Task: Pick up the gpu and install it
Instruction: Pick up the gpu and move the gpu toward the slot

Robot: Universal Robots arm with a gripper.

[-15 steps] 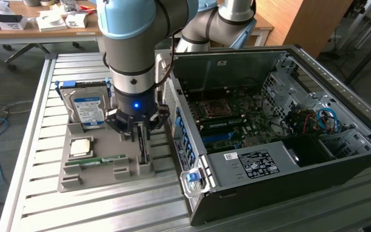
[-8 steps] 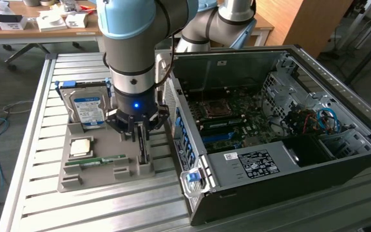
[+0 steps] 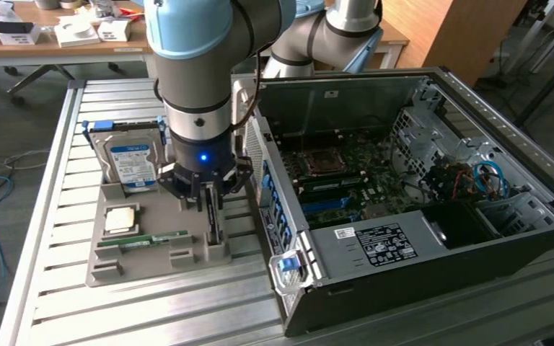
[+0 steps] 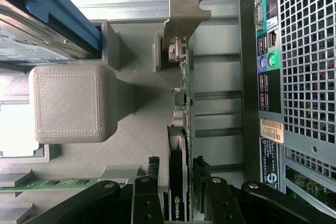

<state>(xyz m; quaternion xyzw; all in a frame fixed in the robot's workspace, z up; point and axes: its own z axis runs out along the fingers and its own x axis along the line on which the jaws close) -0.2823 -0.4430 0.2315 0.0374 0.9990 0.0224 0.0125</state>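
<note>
Gripper (image 3: 210,207) down over the grey tray (image 3: 152,261), straddling the gpu (image 3: 214,229). Wrist view: jaws drawn in narrow, one finger (image 4: 153,174) on each side of the gpu (image 4: 184,108), not yet gripping it. Card stands on edge in its tray slot, pale bracket (image 4: 184,19) at the far end. Open computer case (image 3: 374,238) just beside, on the exterior view's right.
</note>
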